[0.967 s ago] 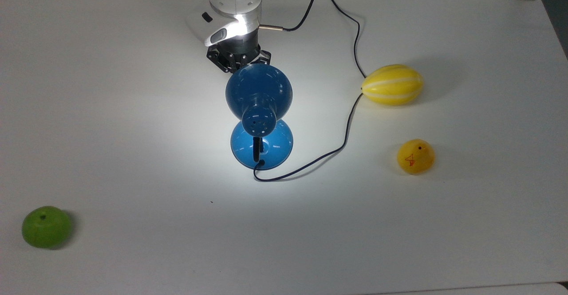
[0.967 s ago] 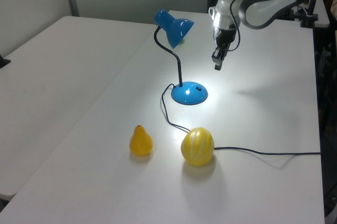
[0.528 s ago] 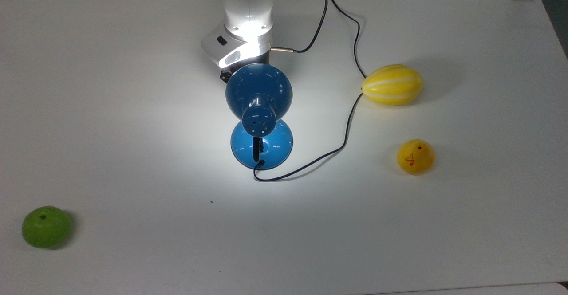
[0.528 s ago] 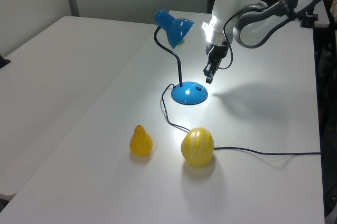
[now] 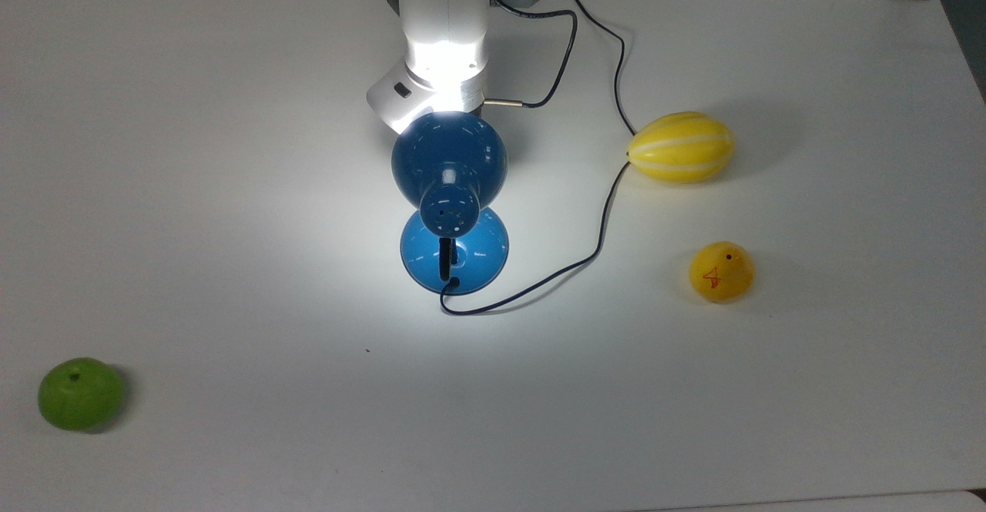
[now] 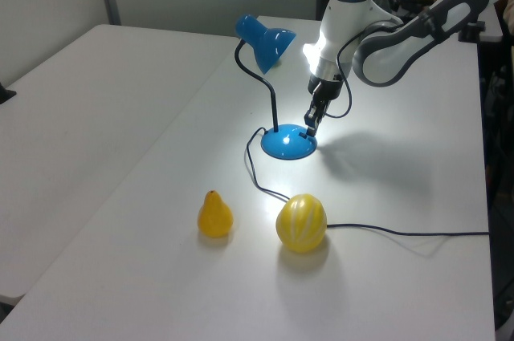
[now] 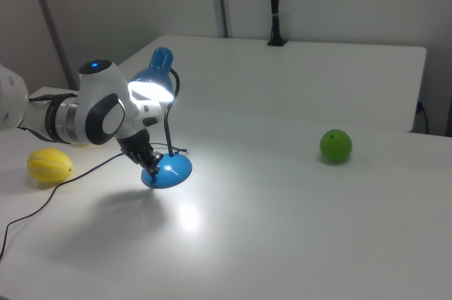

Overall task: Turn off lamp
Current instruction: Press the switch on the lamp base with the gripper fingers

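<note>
Evidently the lamp (image 6: 277,108) is lit: it stands near the middle of the white table (image 5: 192,212), its dome shade (image 5: 449,156) throwing a bright pool onto the surface and onto the arm's white wrist. A thin black gooseneck rises from the round blue base (image 6: 288,142) and arches over to the shade, and a thin black cord (image 5: 593,242) runs off from the base's rim. In the left view the tool (image 6: 310,121) hangs with its tips just above, perhaps touching, the base's rim on the left view's right; its fingers are pressed together, with nothing between them.

By my judgement the lamp is light and top-heavy, with a glossy, slippery shell and a springy neck, so it should not be grasped at all. A small dark patch on the base's top, seen in the left view, may be the switch; a short downward press there, straight onto the base, would keep it from sliding or tipping.

Farther out lie a striped yellow melon (image 5: 680,146) touching the cord, a yellow pear (image 5: 721,271) and, well apart, a green apple (image 5: 80,393).
</note>
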Motion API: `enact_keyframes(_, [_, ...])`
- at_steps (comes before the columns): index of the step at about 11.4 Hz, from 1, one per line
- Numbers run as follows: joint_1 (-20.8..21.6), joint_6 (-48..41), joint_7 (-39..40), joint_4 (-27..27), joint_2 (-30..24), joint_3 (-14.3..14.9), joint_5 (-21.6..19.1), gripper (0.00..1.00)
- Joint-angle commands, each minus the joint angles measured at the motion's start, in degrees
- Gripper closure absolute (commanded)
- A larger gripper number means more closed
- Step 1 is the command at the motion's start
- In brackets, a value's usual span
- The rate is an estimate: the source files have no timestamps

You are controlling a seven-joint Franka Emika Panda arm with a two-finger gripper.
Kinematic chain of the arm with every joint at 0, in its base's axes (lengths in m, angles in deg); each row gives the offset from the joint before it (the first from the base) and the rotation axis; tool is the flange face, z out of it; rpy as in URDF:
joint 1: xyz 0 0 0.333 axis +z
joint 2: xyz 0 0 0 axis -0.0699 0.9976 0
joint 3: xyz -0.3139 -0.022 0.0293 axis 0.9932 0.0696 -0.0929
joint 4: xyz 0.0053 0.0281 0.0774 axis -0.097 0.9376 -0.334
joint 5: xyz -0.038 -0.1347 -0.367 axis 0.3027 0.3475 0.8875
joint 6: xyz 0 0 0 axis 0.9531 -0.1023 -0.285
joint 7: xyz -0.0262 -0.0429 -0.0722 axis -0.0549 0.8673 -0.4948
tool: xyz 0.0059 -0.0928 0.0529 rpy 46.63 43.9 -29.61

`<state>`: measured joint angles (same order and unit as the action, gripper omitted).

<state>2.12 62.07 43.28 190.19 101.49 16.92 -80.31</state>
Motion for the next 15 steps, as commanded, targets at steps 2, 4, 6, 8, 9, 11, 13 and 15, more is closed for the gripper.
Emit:
enact_keyframes(2, [0.02, 3.85, -1.22, -0.05, 0.50, -0.30, 0.84, 1.00])
enact_keyframes(4, [-0.07, 3.86, -1.22, -0.05, 0.50, -0.30, 0.84, 1.00])
enact_keyframes(6, [-0.07, 3.86, -1.22, -0.05, 0.58, -0.30, 0.84, 1.00])
enact_keyframes(8, [0.02, 3.94, -1.40, -0.14, 1.81, -0.30, 0.84, 1.00])
enact_keyframes(9, [0.02, 4.21, -1.40, -0.05, 2.08, -0.30, 0.84, 1.00])
enact_keyframes(11, [-0.07, 4.12, -1.48, -0.05, 2.52, -0.30, 0.84, 1.00])
enact_keyframes(13, [0.02, 3.42, -1.48, 0.56, 2.43, -0.30, 0.93, 1.00])
enact_keyframes(15, [0.11, 3.16, -1.49, 0.48, 2.34, -0.30, 0.84, 1.00])
